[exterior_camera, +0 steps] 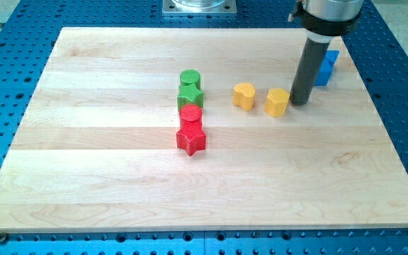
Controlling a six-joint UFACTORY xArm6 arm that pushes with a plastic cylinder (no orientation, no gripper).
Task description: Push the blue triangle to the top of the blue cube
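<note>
My tip (299,103) rests on the wooden board (105,177) in the view's upper right, just right of a yellow block (277,101) and close to touching it. Blue block material (326,69) shows just right of and behind the rod, near the board's right edge, above and to the right of the tip. The rod hides much of it. I cannot tell whether it is one block or two, or which part is the triangle and which the cube.
A yellow heart (244,95) lies left of the yellow block. A column near the middle holds a green cylinder (189,77), a green star (190,95), a red cylinder (191,114) and a red star (191,139).
</note>
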